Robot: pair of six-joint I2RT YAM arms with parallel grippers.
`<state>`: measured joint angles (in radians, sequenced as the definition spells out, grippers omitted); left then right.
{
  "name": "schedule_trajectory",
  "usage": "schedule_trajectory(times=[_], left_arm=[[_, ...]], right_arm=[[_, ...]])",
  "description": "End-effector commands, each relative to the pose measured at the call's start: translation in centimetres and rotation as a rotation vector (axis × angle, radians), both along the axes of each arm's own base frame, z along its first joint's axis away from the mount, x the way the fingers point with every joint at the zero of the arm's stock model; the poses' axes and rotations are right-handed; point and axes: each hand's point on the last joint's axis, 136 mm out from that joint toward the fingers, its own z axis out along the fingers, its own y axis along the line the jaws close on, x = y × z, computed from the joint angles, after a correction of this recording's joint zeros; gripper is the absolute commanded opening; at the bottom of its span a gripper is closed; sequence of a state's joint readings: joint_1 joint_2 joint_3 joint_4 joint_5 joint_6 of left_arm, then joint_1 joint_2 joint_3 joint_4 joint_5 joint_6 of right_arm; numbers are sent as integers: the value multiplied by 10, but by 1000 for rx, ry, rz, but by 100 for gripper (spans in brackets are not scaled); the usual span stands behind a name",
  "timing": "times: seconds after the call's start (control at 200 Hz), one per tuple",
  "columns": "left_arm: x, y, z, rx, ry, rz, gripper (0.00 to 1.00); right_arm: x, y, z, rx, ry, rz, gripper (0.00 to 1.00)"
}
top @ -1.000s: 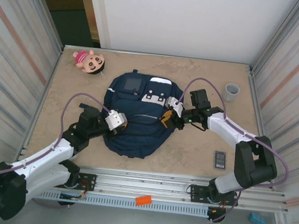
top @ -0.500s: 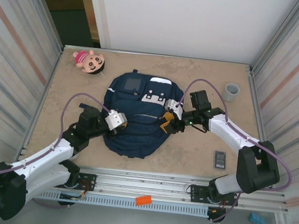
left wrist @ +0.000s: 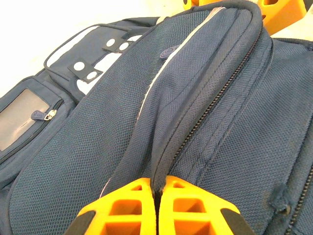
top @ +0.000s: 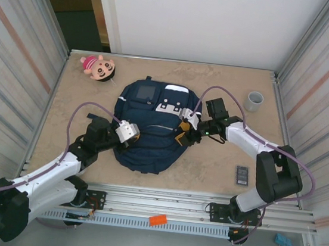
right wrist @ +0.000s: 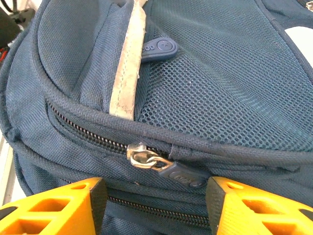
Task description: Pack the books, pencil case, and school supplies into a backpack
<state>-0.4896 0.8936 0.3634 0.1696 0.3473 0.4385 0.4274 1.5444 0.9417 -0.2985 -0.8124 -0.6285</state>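
— While the left claw (left wrist: 155, 185) sits pinched together on a fold of the navy backpack (left wrist: 98, 147) beside a zip, at the bottom edge of the left wrist view, what is the right one doing?

— The right claw (right wrist: 154, 193) stands apart at the bottom of its own view, with one orange finger on either side of the zip pull (right wrist: 181, 176) and gripping nothing. The metal slider (right wrist: 142, 159) sits just left of that pull, and the teeth to its left are meshed.

— So where does the packing stand?

— Unfinished, by the look of it. From above, the backpack lies flat in the middle of the frame with a claw at each flank. The dark calculator-like device (top: 241, 174) lies out on the worktop (top: 218, 75) at lower right, well apart from the bag, so it is plainly left to pack.

— And the book and the pencil case?

— Whether they are inside cannot be told, because the zip stretches on show are closed. In my judgement the bag must be unzipped before anything more goes in.

— Anything else about?

— A grey cup (top: 254, 100) at upper right and a pink plush doll (top: 99, 67) at upper left, neither part of the job.
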Motion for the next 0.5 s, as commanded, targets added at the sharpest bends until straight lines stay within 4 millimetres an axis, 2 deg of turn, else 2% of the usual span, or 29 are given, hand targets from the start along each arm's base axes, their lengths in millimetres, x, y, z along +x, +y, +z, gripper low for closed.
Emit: schedule_trajectory(times=[0.0, 0.175, 0.296, 0.396, 0.491], left_arm=[[8, -2, 20, -62, -56, 15, 0], [9, -1, 21, -60, -59, 22, 0], [8, -1, 20, -59, -58, 24, 0], [8, -2, 21, -67, -61, 19, 0], [7, -2, 21, -73, -61, 16, 0]], right_arm=[[-4, 13, 16, 52, 10, 50, 53], [-27, 7, 20, 43, 63, 95, 46], [-36, -3, 24, 21, 55, 71, 46], [-25, -16, 33, 51, 61, -19, 52], [-11, -26, 32, 58, 36, -95, 56]])
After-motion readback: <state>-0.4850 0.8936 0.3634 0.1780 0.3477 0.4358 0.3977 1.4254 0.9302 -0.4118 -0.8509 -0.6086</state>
